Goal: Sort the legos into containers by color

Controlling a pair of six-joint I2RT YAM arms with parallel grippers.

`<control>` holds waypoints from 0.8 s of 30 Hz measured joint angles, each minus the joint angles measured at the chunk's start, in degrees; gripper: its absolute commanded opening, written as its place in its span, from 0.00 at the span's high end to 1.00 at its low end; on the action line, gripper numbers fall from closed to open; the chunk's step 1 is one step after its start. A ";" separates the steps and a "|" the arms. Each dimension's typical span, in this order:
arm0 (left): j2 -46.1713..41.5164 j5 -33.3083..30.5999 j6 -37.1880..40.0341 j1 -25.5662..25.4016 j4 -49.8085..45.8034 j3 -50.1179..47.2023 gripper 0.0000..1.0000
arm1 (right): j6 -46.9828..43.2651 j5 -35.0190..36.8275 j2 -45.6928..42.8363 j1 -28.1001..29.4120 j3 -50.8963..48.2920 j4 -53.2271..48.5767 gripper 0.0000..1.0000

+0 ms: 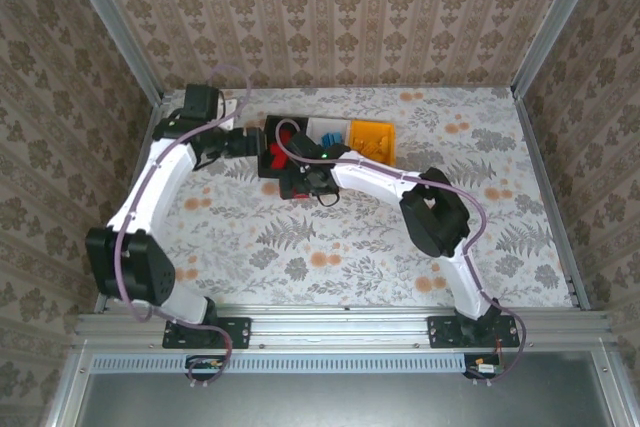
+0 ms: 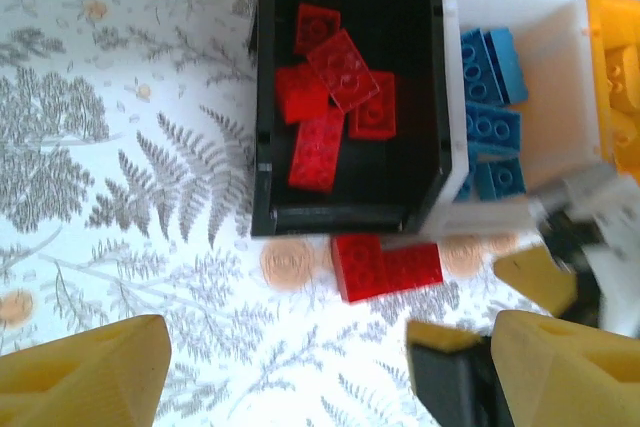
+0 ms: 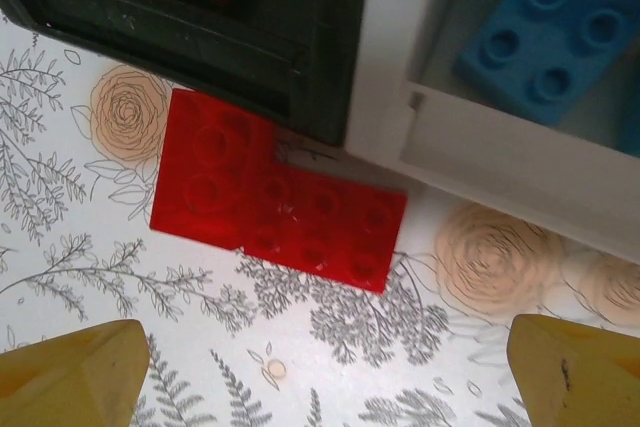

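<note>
Two red legos [image 3: 280, 202] lie side by side on the flowered tablecloth, touching the near wall of the black container [image 2: 262, 97]. That bin holds several red legos [image 2: 335, 97]. The white container [image 2: 560, 7] beside it holds several blue legos [image 2: 490, 97], and the orange-yellow container [image 1: 372, 139] stands to its right. My right gripper [image 3: 325, 367] is open just short of the two red legos [image 2: 385, 265], its yellow fingertips [image 3: 75, 372] wide apart with nothing between them. My left gripper [image 2: 330, 357] hovers open and empty by the left side of the black container.
The three bins stand in a row at the back middle of the table [image 1: 300, 247]. Both arms converge there, the right gripper's fingers [image 2: 535, 277] close beside my left finger. Metal posts and patterned walls [image 1: 330, 17] enclose the table.
</note>
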 measured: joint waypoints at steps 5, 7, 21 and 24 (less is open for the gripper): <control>-7.58 1.64 -0.57 0.63 1.14 -7.67 0.14 | -0.48 0.02 3.45 0.04 3.34 -2.16 0.10; -9.99 1.97 -0.79 0.98 1.38 -10.12 0.13 | -0.59 0.02 4.63 0.04 4.17 -2.75 0.11; -11.82 4.39 -1.25 2.21 4.90 -14.16 0.13 | -1.01 1.88 10.38 0.20 11.74 -6.73 0.32; -11.82 4.55 -1.27 2.21 5.14 -14.60 0.13 | -1.27 2.47 11.21 0.20 12.37 -6.80 0.41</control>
